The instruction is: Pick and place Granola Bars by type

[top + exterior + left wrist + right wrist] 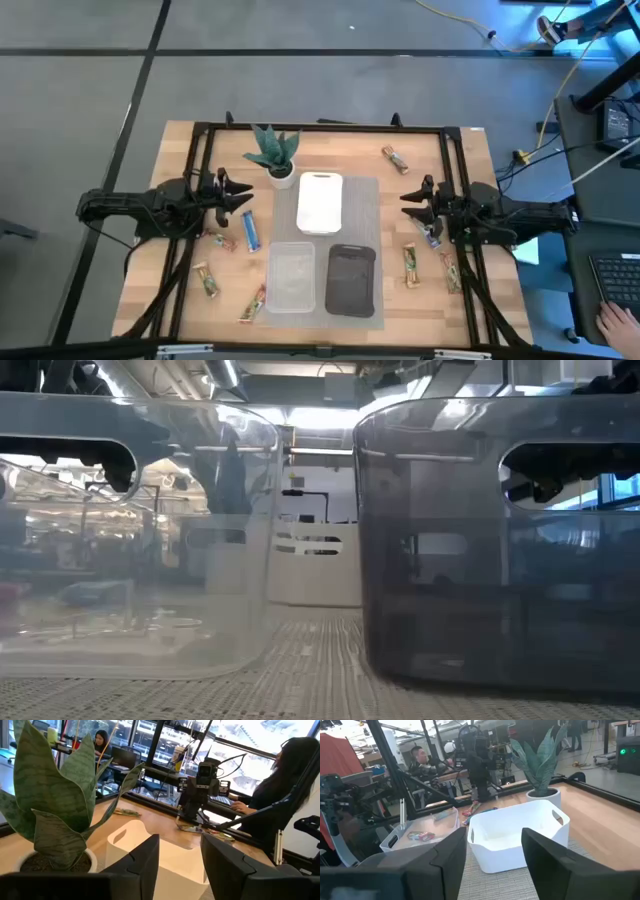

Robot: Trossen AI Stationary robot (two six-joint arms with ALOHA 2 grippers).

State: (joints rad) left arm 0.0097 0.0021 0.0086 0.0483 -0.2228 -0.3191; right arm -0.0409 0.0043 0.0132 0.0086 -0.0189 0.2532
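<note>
Several granola bars lie flat on the wooden table on both sides of a grey mat. On the left are a blue bar [249,231] and green-and-tan ones [206,280] [254,303]. On the right lie a red-brown bar [395,158], a green-and-tan one [411,266] and a blue one [430,234]. My left gripper [240,198] [180,865] hovers open left of the mat, above the table, beside the plant. My right gripper [412,203] [495,860] hovers open at the mat's right edge, high above the blue bar there. Neither holds anything.
On the mat stand a white tray [320,203] at the far end, a clear tray [291,276] [140,540] and a black tray [351,279] [500,540] at the near end. A potted plant [275,155] stands at the mat's far left corner. People sit at desks beyond the table.
</note>
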